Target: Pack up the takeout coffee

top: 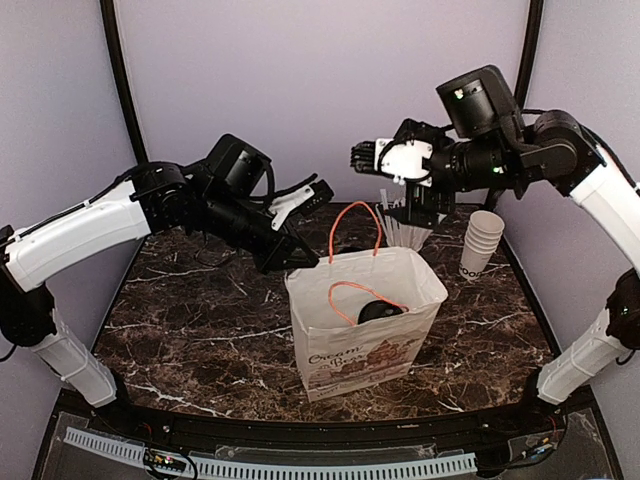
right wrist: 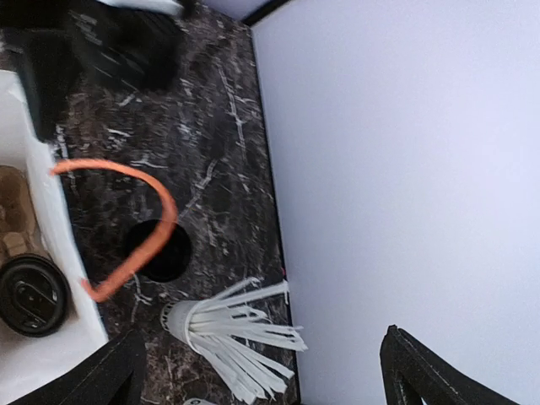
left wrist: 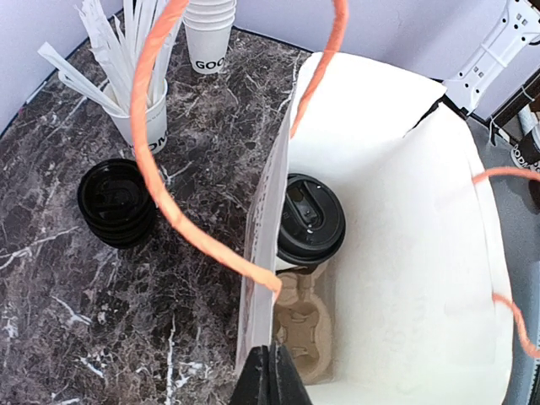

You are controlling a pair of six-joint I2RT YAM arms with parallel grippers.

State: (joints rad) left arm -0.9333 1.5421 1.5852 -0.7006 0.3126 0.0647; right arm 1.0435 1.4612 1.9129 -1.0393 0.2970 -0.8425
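The takeout coffee (top: 379, 310), a white cup with a black dome lid, stands inside the white paper bag (top: 360, 345) at the table's middle. In the left wrist view the coffee (left wrist: 310, 221) sits in a brown cardboard cup carrier (left wrist: 304, 329) on the bag's floor. My left gripper (top: 300, 262) is shut on the bag's left rim (left wrist: 268, 253), its fingertips (left wrist: 272, 375) pinched together on the paper. My right gripper (top: 418, 212) is open and empty, raised above the table behind the bag; its view shows the coffee (right wrist: 32, 295) at the lower left.
A white cup of white sticks (top: 405, 232) stands behind the bag, a stack of lidless white cups (top: 481, 243) to its right. A stack of black lids (left wrist: 118, 202) lies behind the bag. The bag's orange handles (top: 352, 225) stand up. The back wall (right wrist: 405, 169) is close.
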